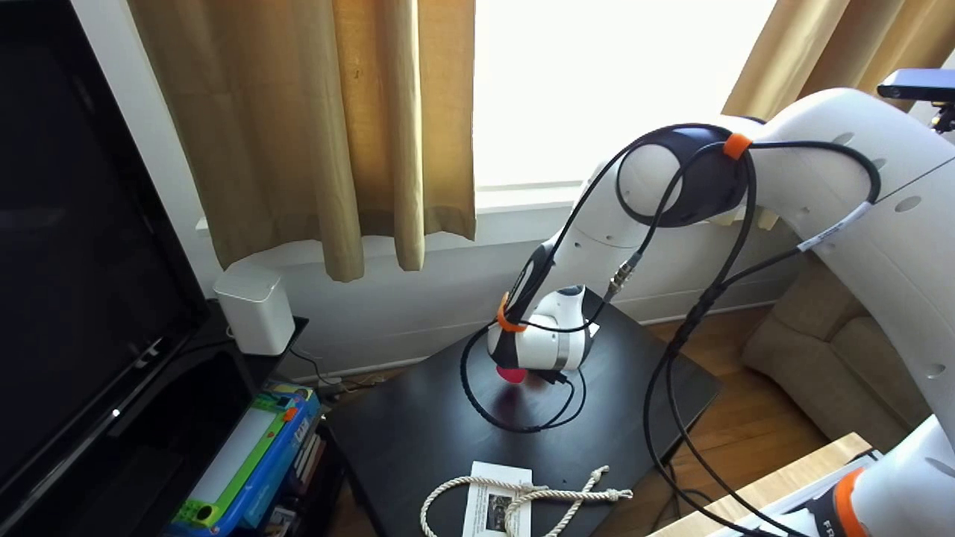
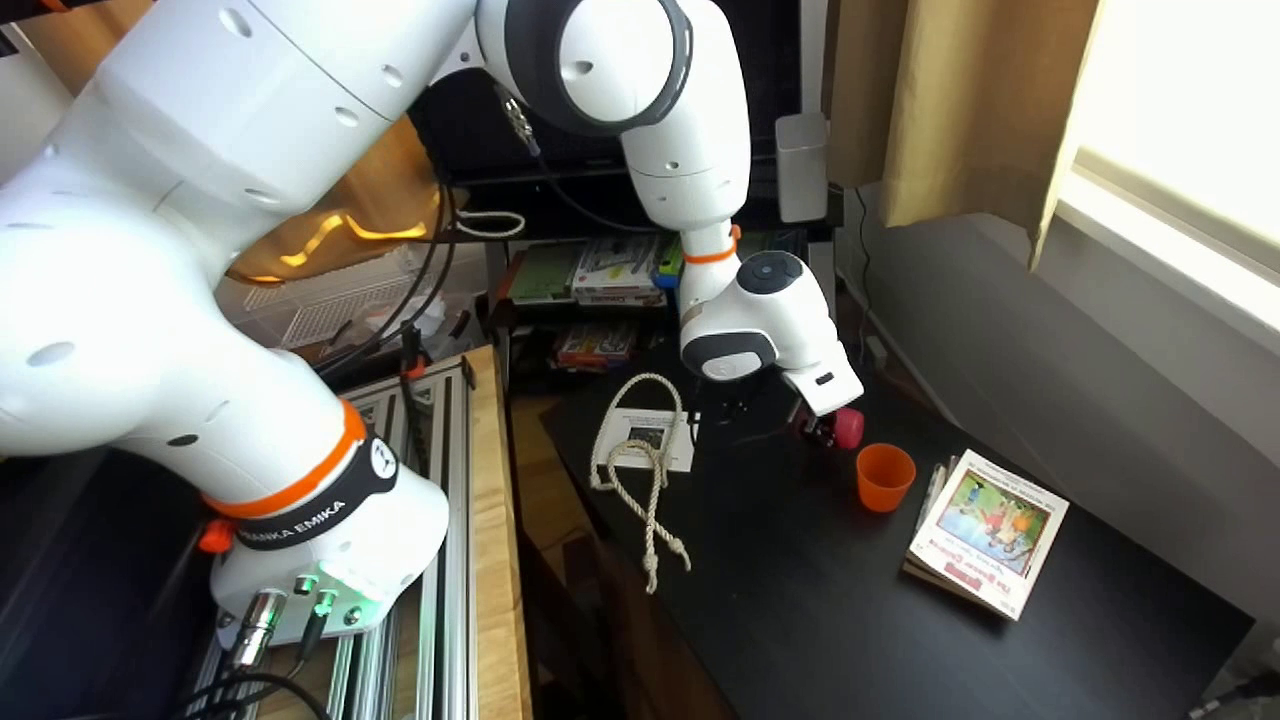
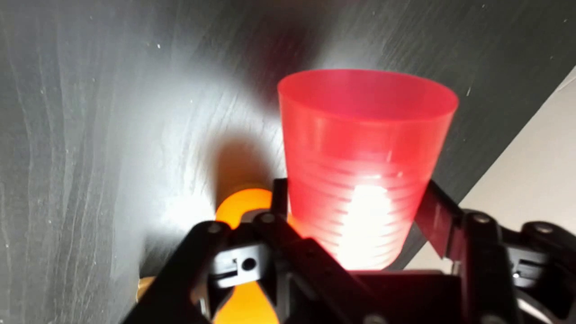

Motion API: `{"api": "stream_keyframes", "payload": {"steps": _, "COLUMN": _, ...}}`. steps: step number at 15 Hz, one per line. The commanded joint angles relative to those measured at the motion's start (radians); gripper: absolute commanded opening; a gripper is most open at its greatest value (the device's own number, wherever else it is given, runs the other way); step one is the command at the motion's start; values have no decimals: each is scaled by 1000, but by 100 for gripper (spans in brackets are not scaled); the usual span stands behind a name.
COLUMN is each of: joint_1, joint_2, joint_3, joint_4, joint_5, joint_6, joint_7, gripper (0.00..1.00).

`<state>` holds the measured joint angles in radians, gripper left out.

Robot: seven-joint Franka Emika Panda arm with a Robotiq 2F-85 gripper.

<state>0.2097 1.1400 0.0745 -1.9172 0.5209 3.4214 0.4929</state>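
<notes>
A translucent red cup (image 3: 364, 148) fills the middle of the wrist view, its open mouth pointing away from the gripper. My gripper (image 3: 355, 198) is shut on it, with a finger pressed against opposite outer sides of the cup. In both exterior views the cup (image 1: 512, 374) (image 2: 848, 428) shows under the wrist, partly covered, and seems tipped sideways. A reddish reflection lies on the dark table below it. Close by, an orange cup (image 2: 886, 480) stands upright on the table. Part of this orange cup (image 3: 247, 306) also appears behind the left finger linkage in the wrist view.
The black table (image 2: 800, 590) carries a small stack of books (image 2: 985, 530) beyond the orange cup. A knotted rope (image 2: 652, 490) lies partly over a white booklet (image 1: 477, 514). Window wall, curtains (image 1: 268, 134) and a television (image 1: 74, 224) border the table. Cables (image 1: 686, 328) hang from the arm.
</notes>
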Motion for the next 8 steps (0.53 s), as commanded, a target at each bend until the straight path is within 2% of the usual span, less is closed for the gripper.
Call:
{"api": "stream_keyframes", "payload": {"steps": 1, "joint_1": 133, "joint_2": 42, "joint_3": -90, "joint_4": 24, "joint_5": 98, "joint_6": 79, "joint_7": 10, "gripper": 45}}
{"api": "stream_keyframes", "payload": {"steps": 2, "joint_1": 69, "joint_2": 12, "joint_3": -43, "joint_4": 5, "joint_5": 65, "joint_6": 48, "joint_7": -21, "gripper": 70}}
{"api": "stream_keyframes", "payload": {"steps": 4, "joint_1": 106, "joint_2": 22, "joint_3": -63, "joint_4": 13, "joint_5": 94, "joint_6": 62, "joint_7": -27, "gripper": 70}}
{"api": "stream_keyframes", "payload": {"steps": 8, "joint_1": 110, "joint_2": 25, "joint_3": -71, "joint_4": 17, "joint_5": 98, "joint_6": 64, "joint_7": -29, "gripper": 70}}
